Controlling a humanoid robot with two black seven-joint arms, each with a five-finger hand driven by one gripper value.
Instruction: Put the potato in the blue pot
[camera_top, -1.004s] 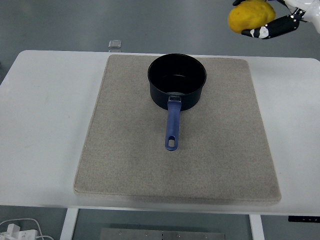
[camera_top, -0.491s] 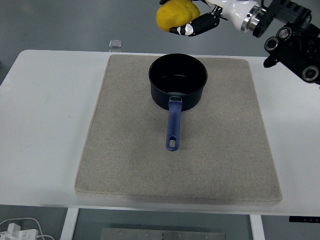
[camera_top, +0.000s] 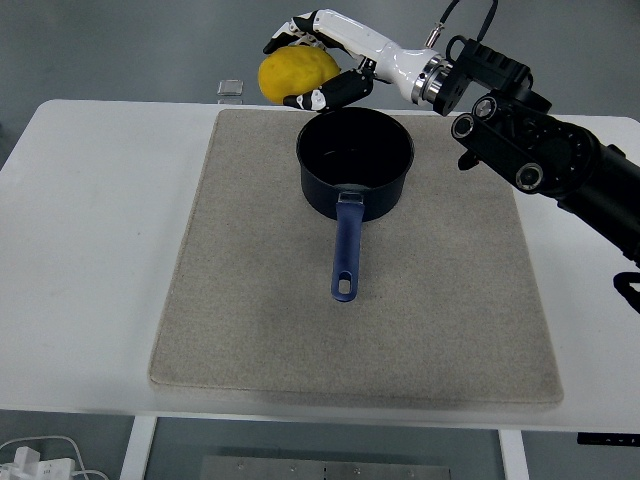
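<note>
A dark blue pot (camera_top: 355, 162) stands upright on the back half of a grey mat (camera_top: 250, 300), its blue handle (camera_top: 346, 255) pointing toward the near edge. Its inside looks empty. My right hand (camera_top: 305, 60) reaches in from the right and is shut on a yellow potato (camera_top: 293, 75). The potato hangs in the air just behind and left of the pot's rim, over the mat's back edge. The left arm does not show.
The white table (camera_top: 90, 250) carries the mat. A small clear object (camera_top: 231, 89) lies at the table's back edge, left of the potato. My right forearm (camera_top: 530, 150) crosses over the mat's back right corner.
My right hand has carried the potato leftward and lower, from the top right corner to just behind the pot's left rim. More of the arm has come into view. The pot stayed put.
</note>
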